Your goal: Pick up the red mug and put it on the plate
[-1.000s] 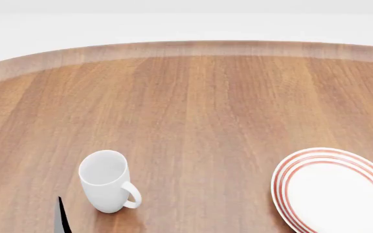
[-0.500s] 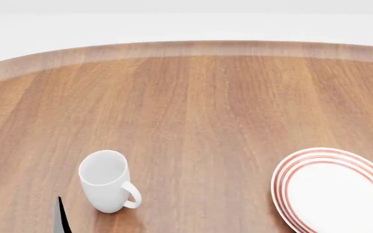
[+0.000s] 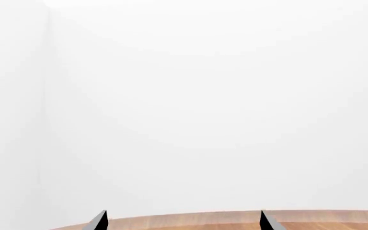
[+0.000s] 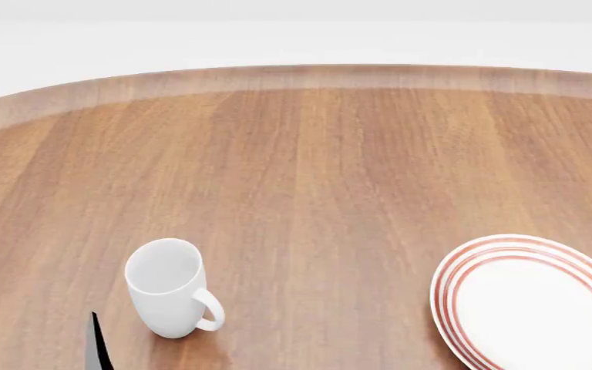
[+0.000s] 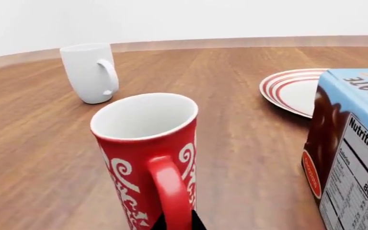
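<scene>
Red mug (image 5: 147, 158), ceramic, white swirl pattern, white inside: upright on the wooden table (image 4: 327, 169), seen only in the right wrist view, where it fills the near field with its handle (image 5: 171, 196) turned toward the camera. It does not appear in the head view at all (presumably below that view's lower edge).

Plate (image 5: 296, 91), white with concentric red rings: flat on the table, nothing on it. It lies beyond the mug, well apart from it; in the head view it sits at the lower right (image 4: 530, 301).

White mug (image 5: 91, 72), plain: upright, also beyond the red mug, on the other side from the plate. Not the task's item.

Carton (image 5: 350, 148), blue and brown with a nutrition panel: stands near the red mug, between the wrist camera and the plate.

Left gripper (image 3: 182, 221): two dark fingertips held well apart, nothing between them, at the table's near edge, pointed at blank wall.

Right gripper (image 5: 178, 221): only a dark sliver shows behind the handle; whether its jaws are spread or closed cannot be told.

Step in hand, by judgement: approach to the mug, lift not yet begun. The next move calls for a firm hold at handle or body, then a raised carry that clears the carton on the way to the plate.
</scene>
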Motion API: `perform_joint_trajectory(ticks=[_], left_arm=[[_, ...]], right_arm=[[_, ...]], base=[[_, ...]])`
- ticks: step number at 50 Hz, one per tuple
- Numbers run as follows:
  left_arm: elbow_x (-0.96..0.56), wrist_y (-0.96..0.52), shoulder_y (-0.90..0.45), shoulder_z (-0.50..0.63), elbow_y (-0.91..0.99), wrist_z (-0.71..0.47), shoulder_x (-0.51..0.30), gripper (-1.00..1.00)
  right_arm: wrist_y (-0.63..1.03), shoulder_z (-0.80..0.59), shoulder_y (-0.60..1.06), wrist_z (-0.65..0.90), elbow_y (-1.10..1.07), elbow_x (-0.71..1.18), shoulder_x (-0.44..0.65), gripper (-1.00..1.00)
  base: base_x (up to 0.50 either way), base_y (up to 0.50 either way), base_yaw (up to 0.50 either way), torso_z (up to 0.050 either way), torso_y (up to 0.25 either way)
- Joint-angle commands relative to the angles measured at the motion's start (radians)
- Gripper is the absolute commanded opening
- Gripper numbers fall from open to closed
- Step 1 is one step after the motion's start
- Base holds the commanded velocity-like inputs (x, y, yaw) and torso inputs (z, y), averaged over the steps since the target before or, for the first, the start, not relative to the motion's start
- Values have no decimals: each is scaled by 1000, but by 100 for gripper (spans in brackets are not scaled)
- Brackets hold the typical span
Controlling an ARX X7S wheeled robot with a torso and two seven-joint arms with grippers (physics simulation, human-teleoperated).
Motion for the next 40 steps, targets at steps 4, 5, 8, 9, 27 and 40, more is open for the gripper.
perform_joint_trajectory(ticks=[4,5,8,9,27,40], left_arm=[[1,3,-1,2,-1,-5,-1,100],[1,5,-1,2,-2,-5,-1,100],[2,6,-2,3,-3,-5,-1,100],[1,6,-2,3,-3,-5,-2,100],[-12,25,-6,12,-12,2,-3,100],[-30,40,-9,19,-20,11,-4,100]], right_arm=[[-8,-1,10,-13,27,7,-3,-100],[-3,1,2,-6,12,5,1,-100],[10,1,-17,5,-29,7,12,-100],[25,2,-35,22,-69,-1,23,-100],[244,79,-282,262,-801,-44,215,-100],[536,160,-314,457,-1170,-10,317,-100]], base=[[0,0,0,0,0],[0,0,0,0,0],[0,0,0,0,0],[0,0,0,0,0],[0,0,0,0,0],[0,0,0,0,0]])
